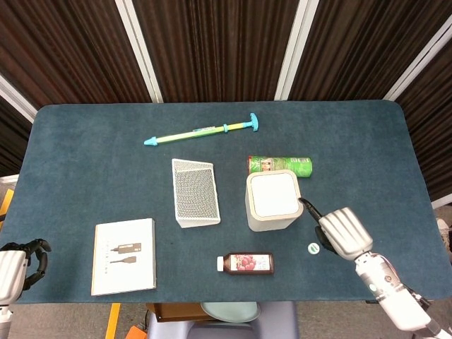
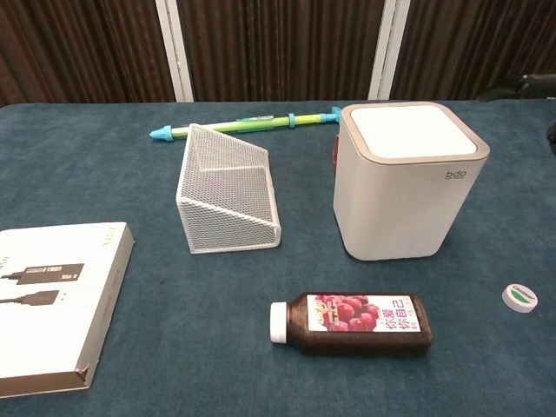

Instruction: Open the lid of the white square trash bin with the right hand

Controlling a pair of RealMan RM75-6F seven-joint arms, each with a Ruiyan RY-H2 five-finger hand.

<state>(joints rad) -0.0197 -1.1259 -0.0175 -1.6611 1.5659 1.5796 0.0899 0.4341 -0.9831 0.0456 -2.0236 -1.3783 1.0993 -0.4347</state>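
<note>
The white square trash bin [image 1: 274, 201] stands at the table's middle right, its flat lid [image 1: 273, 195] down and closed. The chest view shows the bin [image 2: 404, 200] close up with its lid [image 2: 408, 130] shut. My right hand [image 1: 343, 233] hovers just right of the bin, back up, holding nothing. One dark finger [image 1: 308, 207] reaches toward the bin's right edge, and I cannot tell whether it touches. A dark bit of that hand [image 2: 532, 84] shows at the chest view's right edge. My left hand [image 1: 20, 266] sits at the near left table edge with fingers curled, empty.
A white mesh holder [image 1: 195, 192] lies left of the bin. A green can [image 1: 280, 165] lies behind it, a juice bottle [image 1: 245, 263] in front. A small white cap [image 1: 313, 248] sits under my right hand. A white box [image 1: 124, 256] is near left, a green-blue pen [image 1: 203, 131] far.
</note>
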